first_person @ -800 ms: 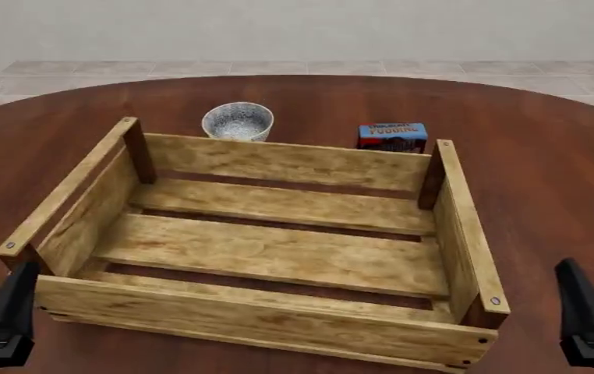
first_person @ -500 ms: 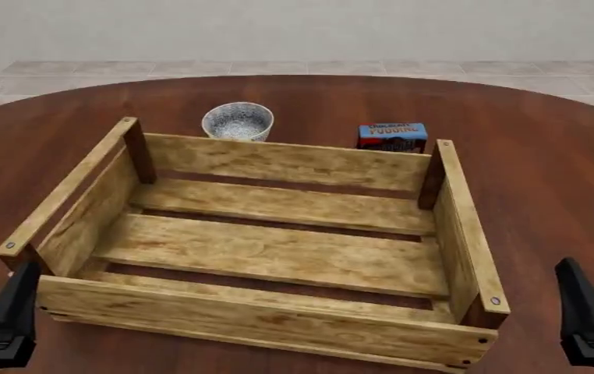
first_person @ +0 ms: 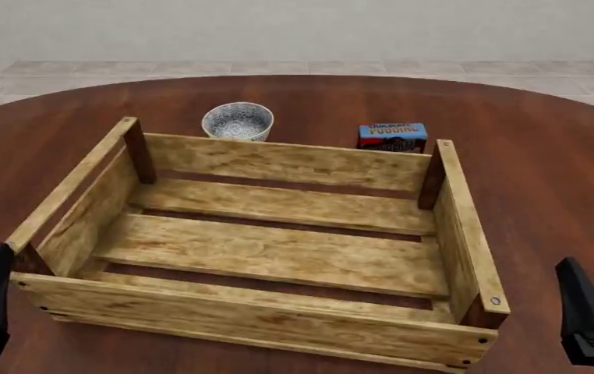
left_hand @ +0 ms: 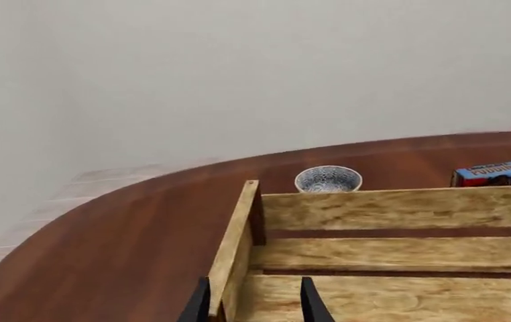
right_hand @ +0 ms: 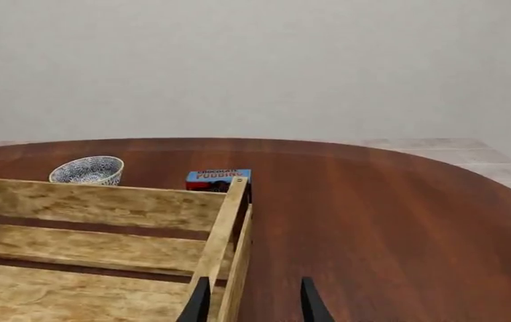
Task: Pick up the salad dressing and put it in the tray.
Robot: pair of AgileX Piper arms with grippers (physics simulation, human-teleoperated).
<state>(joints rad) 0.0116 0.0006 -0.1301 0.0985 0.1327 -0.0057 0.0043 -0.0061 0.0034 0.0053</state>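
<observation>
Tray sits mid-tabletop, open top, slat floor bare. Salad dressing not visible in any view; its place cannot be told.

Far side, just beyond the tray's far wall: small patterned bowl toward the left, blue pudding box toward the right, well apart from each other.

Left hand at the near left corner of the tray, fingers spread, straddling the top of the left wall, gripping nothing. Right hand at the near right corner, fingers parted, one over the right wall, one outside it, empty.
</observation>
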